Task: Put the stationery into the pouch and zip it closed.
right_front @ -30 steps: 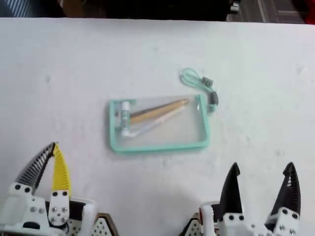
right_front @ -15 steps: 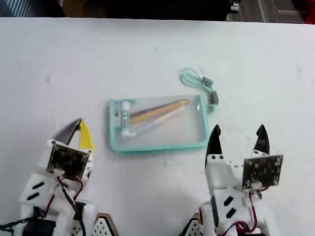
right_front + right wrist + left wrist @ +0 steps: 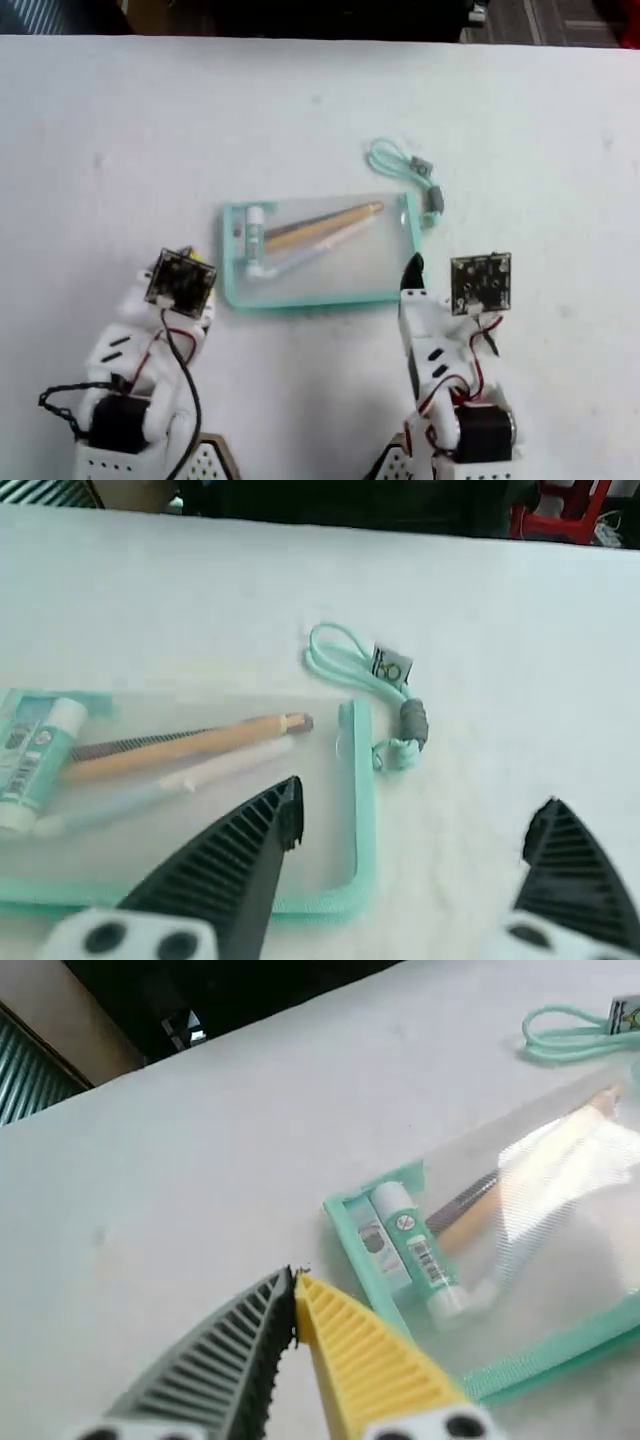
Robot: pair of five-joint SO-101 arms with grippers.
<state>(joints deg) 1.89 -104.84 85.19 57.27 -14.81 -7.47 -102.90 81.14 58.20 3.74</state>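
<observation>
A clear pouch with a mint-green border [image 3: 320, 297] lies flat in the middle of the table, a green cord loop [image 3: 392, 159] trailing from its right end. Inside it I see a glue stick [image 3: 412, 1250], a wooden pencil [image 3: 190, 742] and a pale pen [image 3: 170, 778]. My left gripper [image 3: 294, 1282] is shut, black and yellow fingers together, just off the pouch's left end. My right gripper [image 3: 415, 815] stands open by the pouch's front right corner, one black finger [image 3: 245, 845] over the pouch, the other finger [image 3: 565, 855] over bare table.
The white table [image 3: 520, 130] stretches wide behind and beside the pouch. A dark floor and a red object [image 3: 560, 510] lie past its far edge. Both arm bases [image 3: 120, 420] sit at the near edge.
Both arms have swung forward from the near edge toward the pouch. The left one now sits by its left end, the right one by its front right corner. The pouch has not moved.
</observation>
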